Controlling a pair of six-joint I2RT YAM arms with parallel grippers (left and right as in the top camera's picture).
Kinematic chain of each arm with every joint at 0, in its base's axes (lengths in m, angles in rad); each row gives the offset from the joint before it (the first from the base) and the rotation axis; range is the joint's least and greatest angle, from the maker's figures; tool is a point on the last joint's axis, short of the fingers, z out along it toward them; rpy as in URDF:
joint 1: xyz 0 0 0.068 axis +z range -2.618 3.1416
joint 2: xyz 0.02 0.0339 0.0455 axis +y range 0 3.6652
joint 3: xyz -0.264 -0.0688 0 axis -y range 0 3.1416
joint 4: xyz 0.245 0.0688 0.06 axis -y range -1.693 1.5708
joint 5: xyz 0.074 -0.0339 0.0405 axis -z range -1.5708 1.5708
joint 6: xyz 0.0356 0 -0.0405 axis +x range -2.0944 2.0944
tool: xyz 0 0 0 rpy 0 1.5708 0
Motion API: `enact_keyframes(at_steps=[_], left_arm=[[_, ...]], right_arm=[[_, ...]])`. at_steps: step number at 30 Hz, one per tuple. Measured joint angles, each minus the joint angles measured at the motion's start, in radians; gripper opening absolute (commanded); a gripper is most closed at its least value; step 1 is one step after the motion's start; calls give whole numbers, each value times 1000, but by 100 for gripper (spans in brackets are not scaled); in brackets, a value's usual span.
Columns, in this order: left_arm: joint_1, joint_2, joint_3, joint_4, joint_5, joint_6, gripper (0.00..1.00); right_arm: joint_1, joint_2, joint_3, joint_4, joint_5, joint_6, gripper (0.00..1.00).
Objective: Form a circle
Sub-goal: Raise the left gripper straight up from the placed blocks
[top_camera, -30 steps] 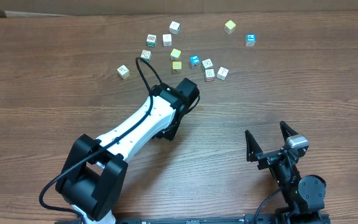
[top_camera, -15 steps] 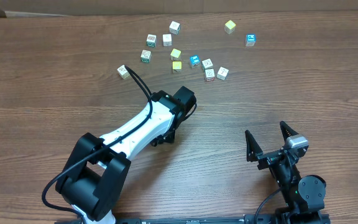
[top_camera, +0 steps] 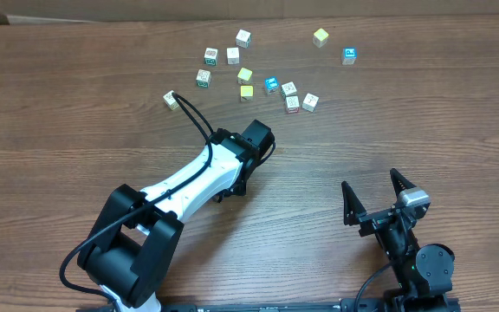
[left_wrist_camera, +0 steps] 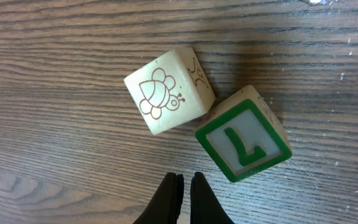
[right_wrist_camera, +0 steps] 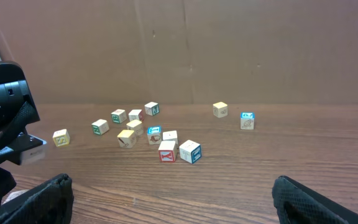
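Note:
Of the circle only two touching cubes show, in the left wrist view: a cream cube with a bee drawing (left_wrist_camera: 169,90) and a green-framed cube with the letter L (left_wrist_camera: 244,140). My left gripper (left_wrist_camera: 185,176) is shut and empty, its tips just short of both cubes. From overhead the white left arm (top_camera: 202,173) hides its gripper and these cubes. The right gripper (top_camera: 375,198) stands wide open and empty near the table's front right, with its fingers at the bottom corners of the right wrist view (right_wrist_camera: 179,199).
Several loose cubes lie scattered at the back: a yellow one (top_camera: 320,36), a blue one (top_camera: 349,55), another blue one (top_camera: 271,84), a yellow pair (top_camera: 246,83), and a lone cube (top_camera: 171,100) at the left. A brown wall (right_wrist_camera: 185,50) stands behind.
The left arm has lowered its gripper a little and turned it. Its cable now reaches the lone left cube. The right arm has not moved.

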Motion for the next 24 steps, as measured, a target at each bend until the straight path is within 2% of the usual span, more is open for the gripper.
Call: enact_keyframes(at_steps=[24], left_arm=[[0, 0, -39, 59, -44, 0, 4]], right_arm=[[0, 0, 0, 0, 0, 0, 100]])
